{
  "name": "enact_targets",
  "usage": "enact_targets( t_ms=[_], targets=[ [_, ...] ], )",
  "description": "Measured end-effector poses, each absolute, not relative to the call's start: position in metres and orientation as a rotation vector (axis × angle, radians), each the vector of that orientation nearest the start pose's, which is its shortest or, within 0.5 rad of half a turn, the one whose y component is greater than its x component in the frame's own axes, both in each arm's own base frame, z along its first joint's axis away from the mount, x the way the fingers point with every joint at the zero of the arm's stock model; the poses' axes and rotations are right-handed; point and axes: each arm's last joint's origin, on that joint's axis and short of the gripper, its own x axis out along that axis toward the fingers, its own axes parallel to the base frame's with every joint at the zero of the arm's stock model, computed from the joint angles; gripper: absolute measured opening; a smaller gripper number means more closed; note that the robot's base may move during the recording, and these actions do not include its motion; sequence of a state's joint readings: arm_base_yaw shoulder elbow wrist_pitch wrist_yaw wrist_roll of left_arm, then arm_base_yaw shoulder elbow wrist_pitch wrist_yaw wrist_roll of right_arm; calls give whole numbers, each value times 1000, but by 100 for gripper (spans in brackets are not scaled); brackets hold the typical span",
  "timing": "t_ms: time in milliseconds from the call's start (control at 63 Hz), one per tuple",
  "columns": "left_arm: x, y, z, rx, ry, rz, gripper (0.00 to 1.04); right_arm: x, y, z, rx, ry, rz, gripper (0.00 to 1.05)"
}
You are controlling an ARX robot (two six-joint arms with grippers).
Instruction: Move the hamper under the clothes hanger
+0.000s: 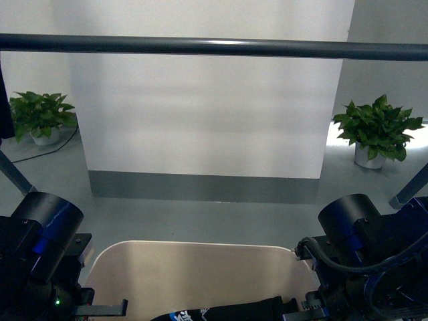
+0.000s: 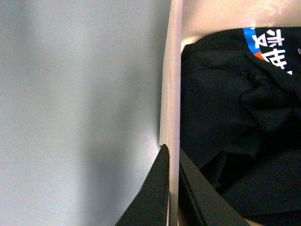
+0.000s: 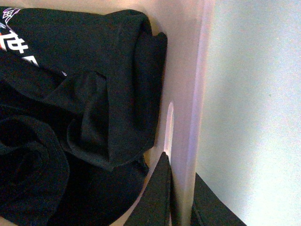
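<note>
The beige hamper [image 1: 194, 246] sits low in the front view, between my two arms. Its left rim [image 2: 173, 70] is pinched by my left gripper [image 2: 172, 155], one finger outside and one inside. My right gripper [image 3: 181, 169] is shut the same way on the right rim [image 3: 190, 70], beside a slot handle [image 3: 169, 122]. Black clothes [image 2: 225, 117] with a blue and white print fill the tub. The clothes hanger's dark round bar [image 1: 214, 47] runs across the top of the front view, beyond the hamper's far rim.
Slanted rack legs show at the left [image 1: 13, 174] and right [image 1: 409, 187]. A white wall panel [image 1: 207, 114] with a grey base stands ahead. Potted plants stand at the far left [image 1: 41, 115] and far right [image 1: 376, 130]. Grey floor lies between hamper and wall.
</note>
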State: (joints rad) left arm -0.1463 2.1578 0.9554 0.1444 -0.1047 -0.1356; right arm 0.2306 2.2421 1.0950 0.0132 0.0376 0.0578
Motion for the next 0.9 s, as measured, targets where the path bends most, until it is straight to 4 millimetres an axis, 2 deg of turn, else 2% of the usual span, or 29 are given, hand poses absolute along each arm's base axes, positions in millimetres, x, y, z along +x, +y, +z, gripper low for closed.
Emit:
enact_targets(
  t_ms=[127, 904],
  targets=[
    [354, -53, 32, 9, 1051, 13, 4, 372, 81, 24, -98, 1128, 119, 3],
    [354, -53, 32, 10, 1050, 16, 4, 372, 81, 24, -97, 1128, 123, 3]
  ],
)
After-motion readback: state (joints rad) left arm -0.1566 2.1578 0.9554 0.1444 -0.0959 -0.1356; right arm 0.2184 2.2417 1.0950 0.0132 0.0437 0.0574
